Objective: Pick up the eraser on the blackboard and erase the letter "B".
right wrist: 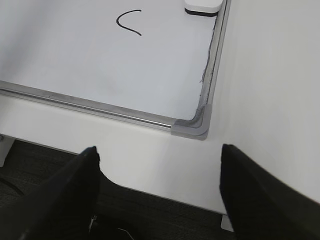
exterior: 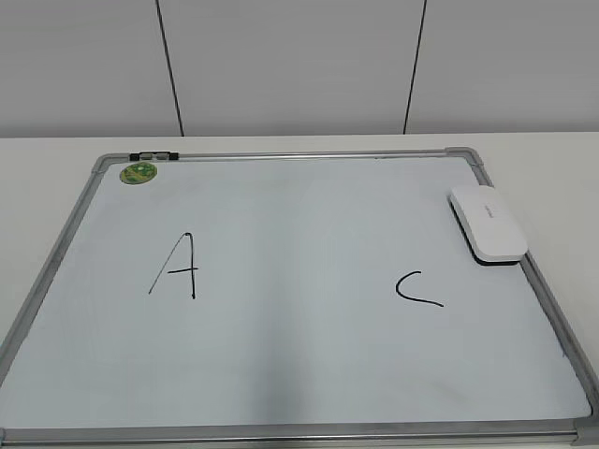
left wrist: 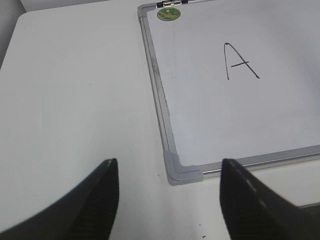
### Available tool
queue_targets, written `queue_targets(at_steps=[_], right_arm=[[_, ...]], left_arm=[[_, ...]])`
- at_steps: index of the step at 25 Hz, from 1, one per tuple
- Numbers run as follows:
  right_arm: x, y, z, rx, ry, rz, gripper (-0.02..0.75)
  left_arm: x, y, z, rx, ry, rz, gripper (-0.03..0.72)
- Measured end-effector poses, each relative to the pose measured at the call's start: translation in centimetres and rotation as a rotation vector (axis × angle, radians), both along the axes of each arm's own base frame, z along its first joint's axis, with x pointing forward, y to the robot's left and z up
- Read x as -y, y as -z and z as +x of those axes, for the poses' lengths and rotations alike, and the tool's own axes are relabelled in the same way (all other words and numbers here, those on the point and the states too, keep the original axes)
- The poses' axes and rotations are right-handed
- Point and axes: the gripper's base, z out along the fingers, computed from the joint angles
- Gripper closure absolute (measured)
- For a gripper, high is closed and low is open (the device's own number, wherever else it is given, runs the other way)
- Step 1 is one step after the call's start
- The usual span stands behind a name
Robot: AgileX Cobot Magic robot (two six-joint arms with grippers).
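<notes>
We log a whiteboard [exterior: 309, 355] with a silver frame lying flat on a white table [left wrist: 75, 90], marked with a tall "A" [exterior: 178, 267] and a "C" [exterior: 417, 288]; we find no "B" between them, that stretch of board showing bare. The eraser [exterior: 487, 223] rests on the board's right edge, far ahead of the right gripper [right wrist: 157, 160], whose jaws stand wide apart and empty above the near right corner. The left gripper [left wrist: 169, 172] hangs likewise spread and empty above the near left corner, with a green magnet [left wrist: 168, 13] far ahead of it.
</notes>
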Motion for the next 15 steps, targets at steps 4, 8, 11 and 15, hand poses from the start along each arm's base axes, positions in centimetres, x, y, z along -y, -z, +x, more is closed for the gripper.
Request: queue_targets(at_steps=[4,8,11,15], right_arm=[[0.00,-0.01,0.01,0.002,0.000,0.000,0.183],[0.00,-0.01,0.01,0.002,0.000,0.000,0.183],[0.00,-0.01,0.01,0.002,0.000,0.000,0.183],[0.00,-0.01,-0.02,0.003,0.000,0.001,0.183]], left_arm=[[0.00,-0.01,0.01,0.002,0.000,0.000,0.225],[0.00,-0.01,0.01,0.002,0.000,0.000,0.227],[0.00,-0.01,0.01,0.002,0.000,0.000,0.227],[0.00,-0.02,0.01,0.002,0.000,0.000,0.227]])
